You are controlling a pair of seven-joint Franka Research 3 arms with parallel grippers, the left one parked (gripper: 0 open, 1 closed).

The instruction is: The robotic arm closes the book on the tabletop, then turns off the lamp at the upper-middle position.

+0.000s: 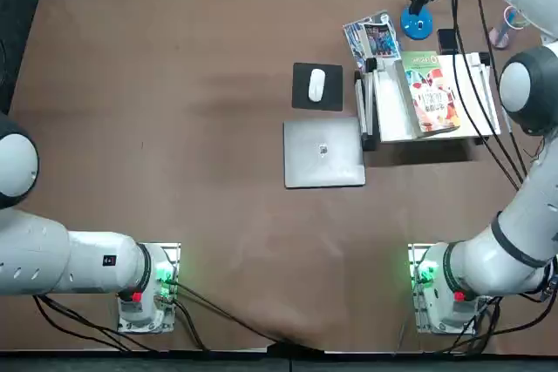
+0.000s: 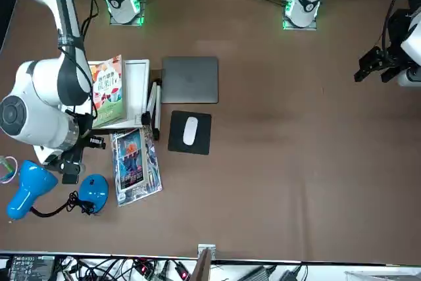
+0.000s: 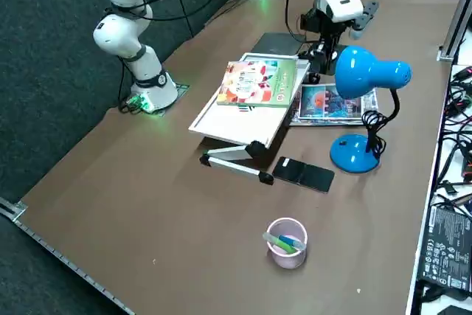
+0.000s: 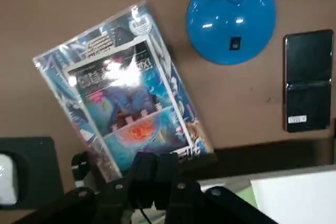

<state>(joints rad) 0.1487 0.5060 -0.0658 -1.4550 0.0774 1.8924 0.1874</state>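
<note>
1 ea.: bk (image 1: 431, 98), lamp (image 3: 355, 154), laptop (image 1: 323, 154), mouse (image 1: 316, 85), ph. (image 3: 303, 174), cup (image 3: 287, 259).

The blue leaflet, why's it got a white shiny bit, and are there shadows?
Right wrist view: glare, likely from a light above, whitens the leaflet near the right gripper and dots the lamp's base; top view: a dark shadow falls beside the white stand.

An overhead camera looks down on the table (image 1: 218, 215), a second faces the robot from across it, and a third peers diagonally from the robot's right. A close wrist camera shares the table's lamp (image 4: 231, 19) with all three.
</note>
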